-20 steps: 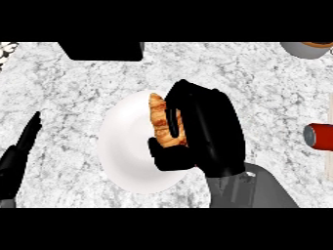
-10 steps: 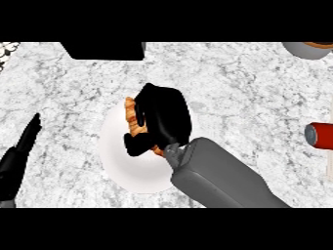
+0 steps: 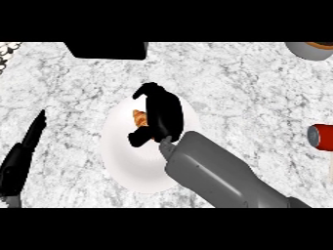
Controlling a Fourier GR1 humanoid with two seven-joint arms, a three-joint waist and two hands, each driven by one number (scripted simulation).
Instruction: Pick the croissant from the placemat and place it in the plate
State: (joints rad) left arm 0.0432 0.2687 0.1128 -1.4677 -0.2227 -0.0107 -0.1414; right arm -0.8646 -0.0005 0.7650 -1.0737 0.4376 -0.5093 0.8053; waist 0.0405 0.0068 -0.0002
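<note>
While right hand [image 3: 160, 114] curls round croissant [image 3: 139, 117] over plate [image 3: 126, 161] | left hand [image 3: 17, 161] — straight, at counter's left edge

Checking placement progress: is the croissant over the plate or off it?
Over the plate. The croissant shows against the white plate, under the right robot hand. Whether it rests there or is held, cannot tell.

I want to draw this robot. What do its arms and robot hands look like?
The right forearm is a smooth, chunky grey tube. Its right robot hand is all black, with fingers and a thumb. The left robot hand is black too, long and thin. No cables or markings show.
</note>
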